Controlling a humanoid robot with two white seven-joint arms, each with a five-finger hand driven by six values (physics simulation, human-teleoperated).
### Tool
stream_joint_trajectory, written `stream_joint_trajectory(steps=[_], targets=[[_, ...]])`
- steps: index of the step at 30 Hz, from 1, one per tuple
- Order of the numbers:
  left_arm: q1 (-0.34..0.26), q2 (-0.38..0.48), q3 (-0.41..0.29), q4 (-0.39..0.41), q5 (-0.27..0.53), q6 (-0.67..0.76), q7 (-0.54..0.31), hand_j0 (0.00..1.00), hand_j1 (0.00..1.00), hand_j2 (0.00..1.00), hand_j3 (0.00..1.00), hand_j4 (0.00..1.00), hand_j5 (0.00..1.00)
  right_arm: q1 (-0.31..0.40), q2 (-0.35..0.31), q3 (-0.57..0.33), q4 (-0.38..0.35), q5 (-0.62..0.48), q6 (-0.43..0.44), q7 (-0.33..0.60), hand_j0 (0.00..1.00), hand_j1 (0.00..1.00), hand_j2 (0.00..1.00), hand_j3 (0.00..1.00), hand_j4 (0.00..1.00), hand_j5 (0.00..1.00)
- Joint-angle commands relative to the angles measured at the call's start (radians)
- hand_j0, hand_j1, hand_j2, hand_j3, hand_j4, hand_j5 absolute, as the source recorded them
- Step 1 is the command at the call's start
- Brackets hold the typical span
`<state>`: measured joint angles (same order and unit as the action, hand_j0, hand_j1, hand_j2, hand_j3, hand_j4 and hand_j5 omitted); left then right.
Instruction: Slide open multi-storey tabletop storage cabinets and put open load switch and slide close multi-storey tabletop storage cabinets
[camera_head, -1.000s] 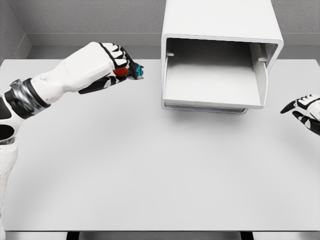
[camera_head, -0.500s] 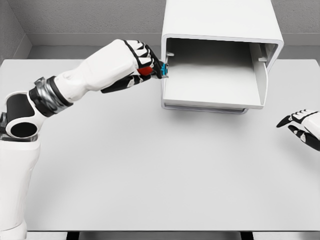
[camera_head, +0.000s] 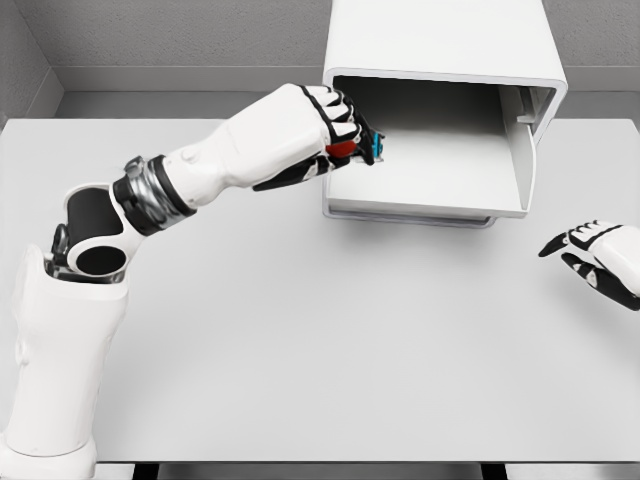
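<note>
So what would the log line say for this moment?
left hand: holding load switch over open drawer | right hand: idle, open | cabinet: open

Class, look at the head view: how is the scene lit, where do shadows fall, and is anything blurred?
Head view: soft, even light with no glare; the white cabinet's open drawer is dim at its back; the left hand gripping the small red-and-blue load switch looks sharp, unblurred.

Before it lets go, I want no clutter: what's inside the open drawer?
The drawer floor shows bare; only the left hand holding the switch hangs over its left edge, hiding that corner.
</note>
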<state>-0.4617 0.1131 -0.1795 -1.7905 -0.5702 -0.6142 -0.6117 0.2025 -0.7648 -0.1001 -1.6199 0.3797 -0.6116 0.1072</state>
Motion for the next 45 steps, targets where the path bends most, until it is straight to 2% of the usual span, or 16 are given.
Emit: stream_joint_trajectory(steps=[1,3,9,13,16,32,45], targets=[[0.000,-0.027,-0.006,0.003,-0.028,0.003,0.001,0.46,0.46,0.46,0.46,0.46,0.46,0.002,0.001,0.000,-0.009,-0.007,0.001,-0.001,0.48,0.48,0.48,0.48,0.48,0.48],[-0.002,-0.039,-0.020,0.010,-0.033,0.003,0.001,0.46,0.46,0.46,0.46,0.46,0.46,0.006,0.001,0.000,-0.011,-0.007,0.001,-0.001,0.48,0.48,0.48,0.48,0.48,0.48],[-0.002,-0.075,-0.038,0.031,-0.083,0.003,0.001,0.46,0.46,0.46,0.46,0.46,0.46,0.046,0.038,-0.003,-0.103,-0.005,0.001,0.000,0.48,0.48,0.48,0.48,0.48,0.48],[-0.029,-0.112,-0.049,0.086,-0.106,0.003,0.001,0.46,0.46,0.46,0.46,0.46,0.46,0.063,0.045,-0.003,-0.124,-0.005,0.001,0.000,0.48,0.48,0.48,0.48,0.48,0.48],[-0.034,-0.113,-0.061,0.105,-0.108,0.003,0.001,0.46,0.46,0.46,0.46,0.46,0.46,0.066,0.068,-0.003,-0.126,-0.005,0.001,0.000,0.48,0.48,0.48,0.48,0.48,0.48],[-0.072,-0.113,-0.121,0.184,-0.145,0.003,0.001,0.47,0.47,0.47,0.47,0.47,0.47,0.072,0.071,-0.003,-0.124,-0.005,0.001,0.000,0.48,0.48,0.48,0.48,0.48,0.48],[-0.118,-0.113,-0.141,0.241,-0.158,0.003,0.001,0.47,0.47,0.47,0.47,0.47,0.47,0.074,0.073,-0.003,-0.124,-0.005,0.001,0.000,0.49,0.49,0.49,0.49,0.49,0.49]])
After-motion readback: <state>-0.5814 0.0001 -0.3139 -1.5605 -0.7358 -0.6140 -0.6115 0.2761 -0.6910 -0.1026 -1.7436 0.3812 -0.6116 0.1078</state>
